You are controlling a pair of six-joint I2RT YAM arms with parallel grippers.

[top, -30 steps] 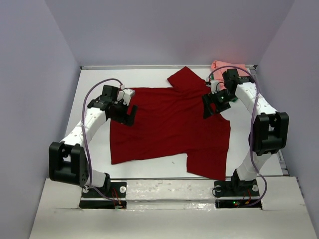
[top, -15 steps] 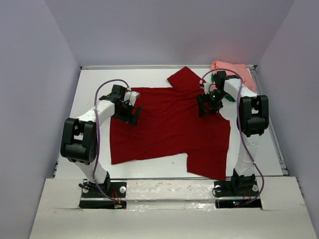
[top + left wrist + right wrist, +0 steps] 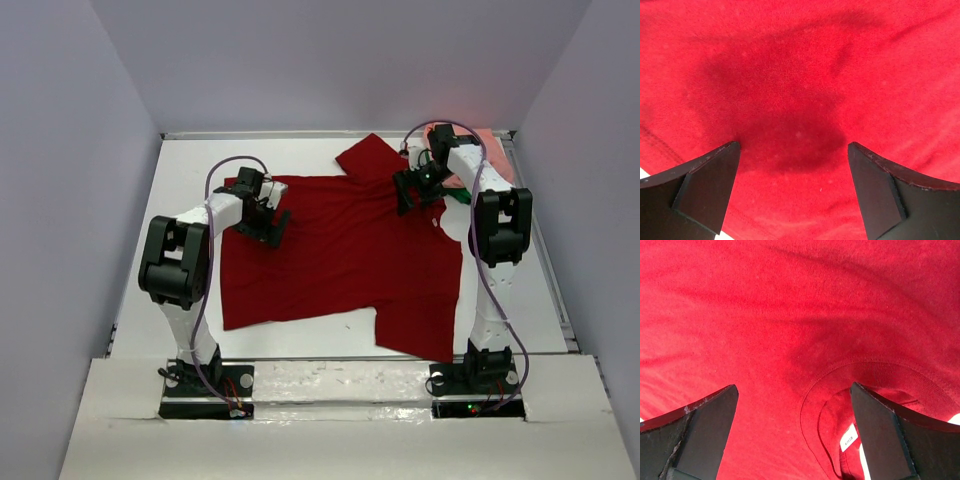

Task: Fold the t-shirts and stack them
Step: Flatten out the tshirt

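A: Where does the dark red t-shirt lie?

B: It is spread flat over the middle of the white table. The hem is toward the left edge and the collar toward the right edge. One sleeve points to the far edge, the other to the near edge.

A: And the other shirts?

B: The salmon pink t-shirt is bunched in the far right corner, partly behind the right arm. A bit of green fabric shows just beside it.

A: What do the fingers do?

B: The left gripper hangs above the shirt near its hem, fingers spread wide, with only red cloth between them. The right gripper is over the collar, also spread wide, holding nothing.

A: Is there any writing?

B: A small white neck label sits inside the collar. It has dark print, but this is too small to read.
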